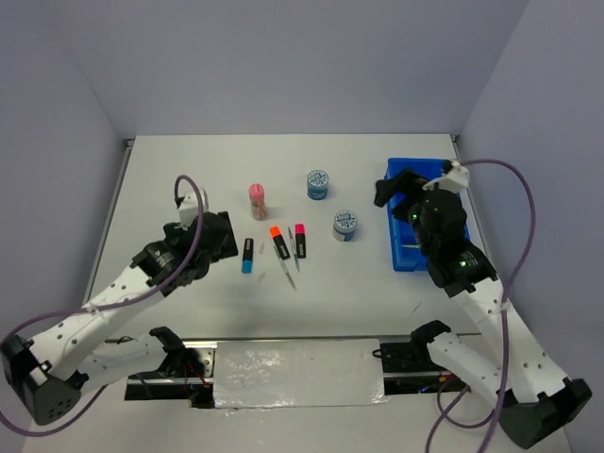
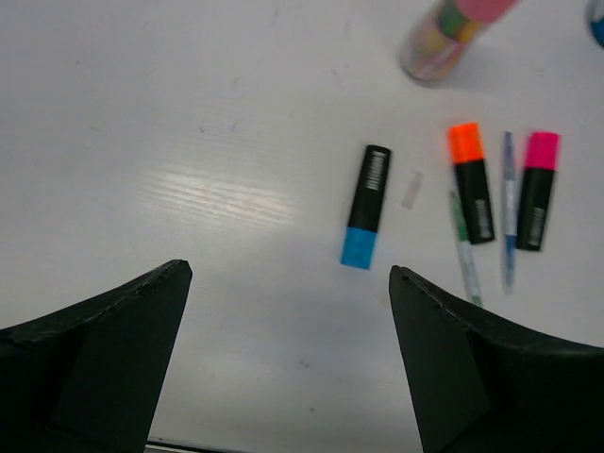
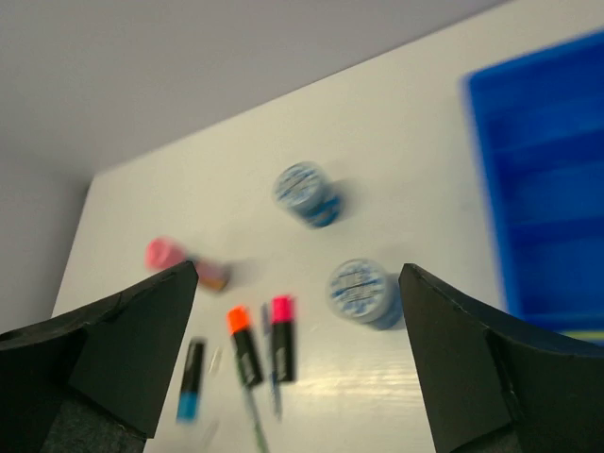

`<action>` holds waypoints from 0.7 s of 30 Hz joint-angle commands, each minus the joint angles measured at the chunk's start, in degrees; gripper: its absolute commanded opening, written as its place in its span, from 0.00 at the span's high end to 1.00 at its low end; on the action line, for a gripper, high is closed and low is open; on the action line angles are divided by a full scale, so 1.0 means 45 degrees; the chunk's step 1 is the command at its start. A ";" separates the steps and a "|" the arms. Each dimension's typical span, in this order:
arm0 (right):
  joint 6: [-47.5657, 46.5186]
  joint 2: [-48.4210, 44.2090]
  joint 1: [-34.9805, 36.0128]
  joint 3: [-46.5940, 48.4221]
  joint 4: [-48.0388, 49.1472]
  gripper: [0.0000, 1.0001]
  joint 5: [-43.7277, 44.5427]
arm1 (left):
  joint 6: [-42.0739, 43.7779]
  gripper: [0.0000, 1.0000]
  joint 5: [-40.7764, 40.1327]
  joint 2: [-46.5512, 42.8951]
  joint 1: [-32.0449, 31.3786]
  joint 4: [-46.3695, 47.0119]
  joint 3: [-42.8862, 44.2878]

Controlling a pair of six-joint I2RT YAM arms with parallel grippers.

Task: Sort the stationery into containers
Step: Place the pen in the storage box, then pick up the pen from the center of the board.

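From above, the right tool (image 1: 396,189) is being held over the blue tray (image 1: 394,253), two jars standing on the counter (image 1: 170,179) near it. At the left wrist, the left tool (image 2: 288,283) is being held wide and empty, the blue-capped highlighter (image 2: 366,206) lying ahead. At the right wrist, blurred, the right tool is being held wide, empty.

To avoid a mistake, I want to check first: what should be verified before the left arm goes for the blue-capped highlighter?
1. Left gripper open, empty: ok.
2. Right gripper open, empty: ok.
3. Blue-capped highlighter lies apart from the orange-capped highlighter: ok.
4. Left gripper down at it: not ok, it lies ahead of the fingers.
5. Blue tray compartments free: cannot tell, blurred.
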 commanded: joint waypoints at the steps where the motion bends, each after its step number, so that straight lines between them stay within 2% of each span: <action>1: -0.2592 0.1381 0.2397 0.0958 -0.0747 0.05 -0.1214 | 0.0878 0.01 0.2151 0.0651 0.2320 0.1128 -0.0121; 4: -0.2905 0.3201 0.4409 0.0881 -0.0691 0.17 -0.1492 | 0.1308 0.01 0.1938 0.0769 0.2870 0.0641 0.0463; 5: -0.2906 0.3728 0.4839 0.0920 -0.0652 0.30 -0.1337 | 0.1483 0.01 0.1898 0.0769 0.2851 0.0137 0.0890; 7: -0.2848 0.5343 0.5834 0.1212 -0.0535 0.34 -0.1393 | 0.2067 0.02 0.2556 0.0691 0.2870 -0.0141 0.1419; 8: -0.2751 0.5934 0.6091 0.1387 -0.0554 0.46 -0.1394 | 0.2902 0.01 0.2775 0.0671 0.2870 -0.0297 0.1557; 9: -0.2750 0.6926 0.6674 0.1756 -0.0496 0.51 -0.1394 | 0.3239 0.01 0.2835 0.0555 0.2870 -0.0685 0.1694; 13: -0.2943 0.8983 0.7808 0.2637 -0.0087 0.53 -0.1666 | 0.4686 0.01 0.2446 -0.0517 0.2851 -0.0186 0.0881; 15: -0.3081 1.0151 0.8201 0.3356 -0.0182 0.51 -0.1706 | 0.4512 0.01 0.2288 -0.1122 0.2851 0.0208 0.0408; 21: -0.3335 1.2206 0.8711 0.4552 -0.0223 0.48 -0.1472 | 0.4335 0.01 0.2268 -0.1204 0.2890 0.0072 0.0426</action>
